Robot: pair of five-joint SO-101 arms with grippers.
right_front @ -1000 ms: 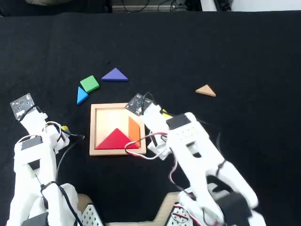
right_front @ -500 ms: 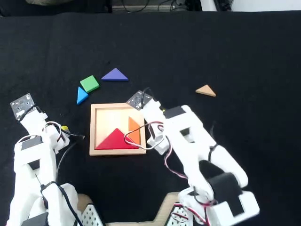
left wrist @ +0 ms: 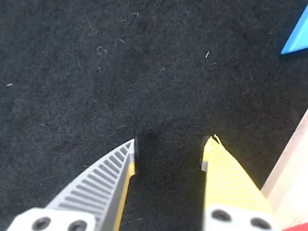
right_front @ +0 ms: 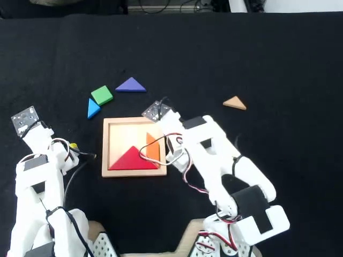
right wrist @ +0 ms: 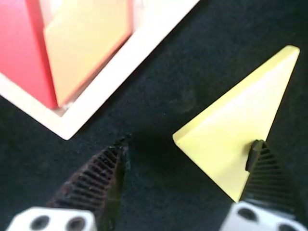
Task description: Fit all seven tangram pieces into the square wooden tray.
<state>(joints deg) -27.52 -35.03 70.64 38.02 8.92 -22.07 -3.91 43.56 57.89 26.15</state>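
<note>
Right wrist view: the right gripper (right wrist: pixel 188 147) was spread, one finger at the yellow triangle (right wrist: pixel 231 120) beside the tray (right_front: pixel 106 152). In the high view the tray sat centre-left and the arm (right_front: pixel 214 155) covered that triangle. The left gripper (left wrist: pixel 171 144) gaped over black cloth (left wrist: pixel 120 57).

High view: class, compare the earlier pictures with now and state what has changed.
The right arm swung left and its wrist edged forward along the tray's right side, covering the yellow triangle, which lies under its open gripper. Nothing was grasped or released. The left arm, tray and other pieces stayed put.
</note>
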